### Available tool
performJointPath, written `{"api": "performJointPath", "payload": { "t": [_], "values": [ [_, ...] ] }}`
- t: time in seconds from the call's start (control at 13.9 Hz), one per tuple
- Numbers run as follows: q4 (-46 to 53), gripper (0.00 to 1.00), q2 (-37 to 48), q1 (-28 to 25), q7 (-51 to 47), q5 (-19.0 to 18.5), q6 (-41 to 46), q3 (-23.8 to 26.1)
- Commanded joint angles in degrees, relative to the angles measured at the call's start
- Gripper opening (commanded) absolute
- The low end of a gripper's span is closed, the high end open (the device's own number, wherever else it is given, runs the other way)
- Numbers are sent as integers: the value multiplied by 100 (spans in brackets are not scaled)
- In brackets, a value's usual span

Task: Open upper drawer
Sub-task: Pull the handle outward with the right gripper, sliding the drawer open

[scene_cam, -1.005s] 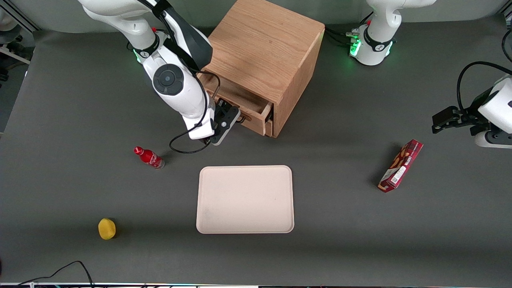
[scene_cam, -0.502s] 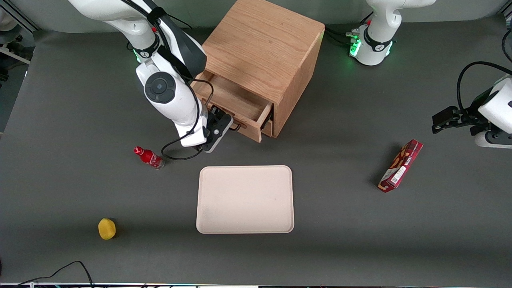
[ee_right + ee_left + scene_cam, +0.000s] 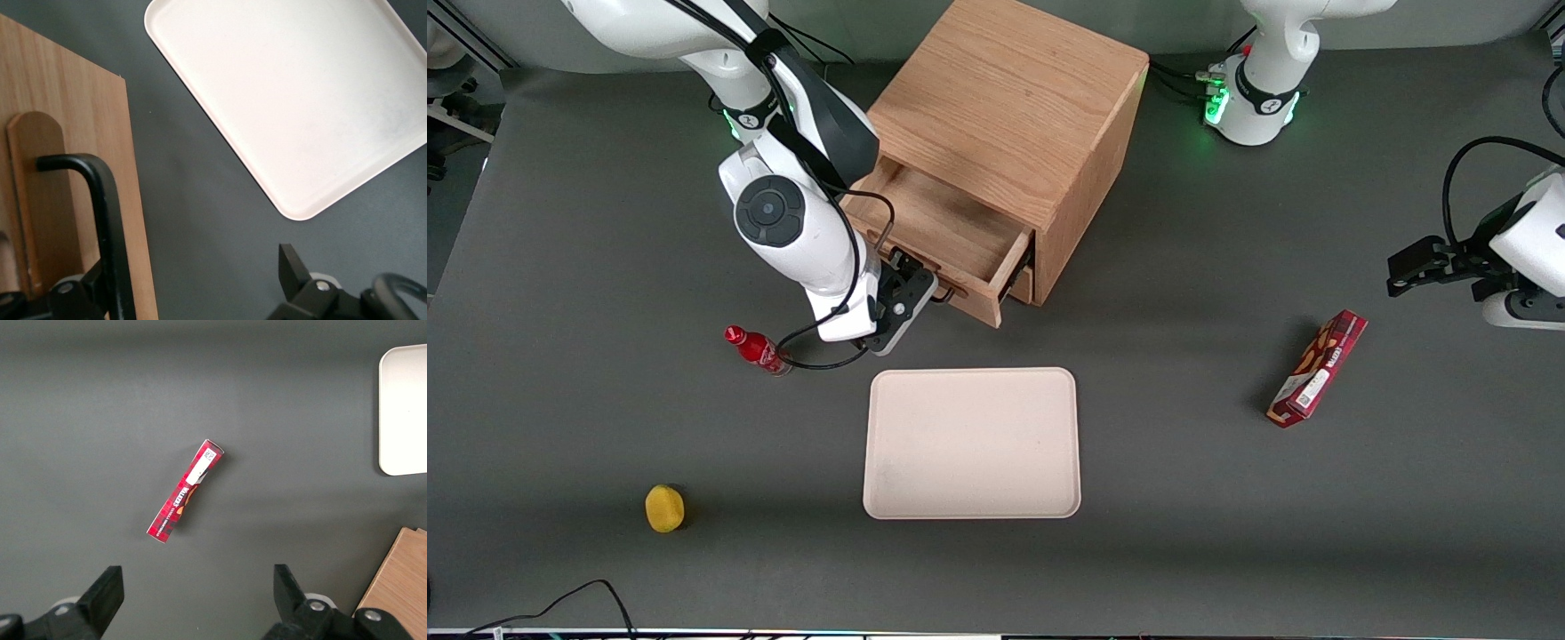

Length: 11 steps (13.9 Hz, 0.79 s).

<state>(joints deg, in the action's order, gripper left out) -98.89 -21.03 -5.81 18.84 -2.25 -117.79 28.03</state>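
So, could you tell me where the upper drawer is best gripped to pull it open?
Grip the upper drawer by its black bar handle, coming from in front of the cabinet. The bar stands off the drawer face, leaving a gap for fingers. The gripper is at that handle now.

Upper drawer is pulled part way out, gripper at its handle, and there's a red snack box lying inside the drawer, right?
Not quite. The upper drawer is part way out with the gripper at its handle, but the front view shows the drawer empty. The red snack box lies on the table toward the parked arm's end.
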Motion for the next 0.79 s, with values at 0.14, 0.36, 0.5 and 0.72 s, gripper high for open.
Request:
{"api": "performJointPath", "payload": {
  "t": [0.14,0.36,0.5,0.72],
  "values": [
    [283,100,-208,63,207,-311,125,-79],
    [388,100,-261,98,313,-320,133,-157],
    [476,100,-314,98,339,-320,160,-193],
    [617,100,-410,98,489,-328,248,-298]
  ]
}}
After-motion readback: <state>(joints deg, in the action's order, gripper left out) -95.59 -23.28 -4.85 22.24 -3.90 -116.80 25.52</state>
